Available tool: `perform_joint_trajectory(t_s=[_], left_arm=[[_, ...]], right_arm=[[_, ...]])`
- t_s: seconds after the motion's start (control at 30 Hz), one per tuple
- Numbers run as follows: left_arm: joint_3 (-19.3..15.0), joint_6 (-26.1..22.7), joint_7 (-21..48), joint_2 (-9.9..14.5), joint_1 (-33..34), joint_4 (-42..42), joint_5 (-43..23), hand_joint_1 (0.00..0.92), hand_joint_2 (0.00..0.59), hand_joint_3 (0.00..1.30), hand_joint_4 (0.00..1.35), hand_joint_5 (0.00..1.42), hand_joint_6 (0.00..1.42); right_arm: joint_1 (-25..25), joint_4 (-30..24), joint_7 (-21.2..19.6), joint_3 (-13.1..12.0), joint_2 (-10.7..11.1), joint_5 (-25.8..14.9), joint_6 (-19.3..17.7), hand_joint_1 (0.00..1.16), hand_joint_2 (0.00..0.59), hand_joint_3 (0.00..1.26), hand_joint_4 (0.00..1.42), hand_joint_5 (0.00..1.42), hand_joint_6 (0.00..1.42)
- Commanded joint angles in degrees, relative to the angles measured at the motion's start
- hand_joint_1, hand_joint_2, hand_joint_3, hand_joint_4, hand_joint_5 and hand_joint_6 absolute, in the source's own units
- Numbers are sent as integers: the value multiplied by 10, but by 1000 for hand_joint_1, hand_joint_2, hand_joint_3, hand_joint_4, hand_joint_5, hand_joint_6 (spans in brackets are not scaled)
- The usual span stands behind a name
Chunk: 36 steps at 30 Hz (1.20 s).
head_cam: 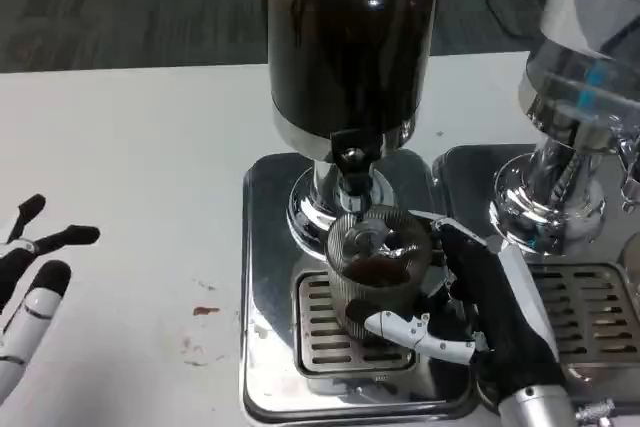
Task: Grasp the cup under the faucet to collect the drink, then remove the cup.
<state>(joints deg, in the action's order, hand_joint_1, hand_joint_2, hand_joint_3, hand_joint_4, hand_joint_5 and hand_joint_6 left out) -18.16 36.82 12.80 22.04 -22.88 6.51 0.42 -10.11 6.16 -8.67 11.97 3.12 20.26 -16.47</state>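
While the right hand wraps its fingers around the ribbed clear cup at lower centre of the frame, the cup sits on the slotted drip grate just below the black faucet of the dark drink dispenser. Some dark drink shows inside the cup, so the collecting step looks to be under way or near done, though no stream can be made out. To do it well, the hand should keep the cup upright and its mouth centred beneath the faucet, holding firmly but without squeezing the thin wall, and any lift out should wait until flow has stopped, then go low and forward, clear of the faucet tip, to avoid slopping onto the steel tray. At the left edge of the frame, the left hand rests over the white tabletop with fingers spread, holding nothing, near a small reddish spill mark. A second dispenser stands at upper right.
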Motion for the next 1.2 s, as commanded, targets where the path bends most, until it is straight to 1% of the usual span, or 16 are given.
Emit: perform_joint_trajectory(t_s=[0.03,0.3,0.5,0.7,0.9,0.97,1.03,1.07,1.1,1.17,1.2], left_arm=[[7,7,10,9,9,12,-5,0,242,372,0,160,0],[10,8,14,17,15,20,-3,0,241,356,0,140,0],[14,8,14,18,18,26,-2,0,236,341,0,125,0],[19,9,15,20,27,35,1,0,237,332,0,110,0],[24,6,18,24,33,37,5,0,235,322,0,100,0],[30,1,25,41,37,35,22,0,235,309,0,87,0],[35,-4,28,60,41,30,43,0,233,273,0,66,0],[35,7,26,72,45,31,59,0,238,224,0,27,0],[32,22,20,83,47,30,79,0,238,206,0,8,0],[27,44,11,103,48,31,109,0,257,244,0,23,0],[26,49,9,112,47,34,119,0,254,251,0,35,0]], right_arm=[[-2,-20,-14,-3,-3,4,-10,1041,153,418,527,797,1032],[-25,-59,-10,-11,-1,4,-4,1042,151,425,534,798,1049],[-43,-91,-8,-16,2,8,10,1042,151,425,534,798,1053],[-65,-121,9,-12,16,6,20,1042,151,425,534,798,1056],[-91,-158,18,-20,22,-1,33,1042,151,426,534,798,1059],[-103,-173,20,-20,21,-2,35,1042,151,426,534,798,1060],[-120,-187,20,-25,21,-9,34,1042,151,426,534,798,1061],[-126,-193,22,-29,20,-14,34,1042,151,426,534,798,1061],[-131,-199,25,-32,21,-18,33,1042,151,426,534,798,1061],[-136,-206,29,-32,23,-20,32,1042,151,426,534,800,1062],[-140,-212,30,-30,24,-19,30,1042,151,426,534,802,1063]])
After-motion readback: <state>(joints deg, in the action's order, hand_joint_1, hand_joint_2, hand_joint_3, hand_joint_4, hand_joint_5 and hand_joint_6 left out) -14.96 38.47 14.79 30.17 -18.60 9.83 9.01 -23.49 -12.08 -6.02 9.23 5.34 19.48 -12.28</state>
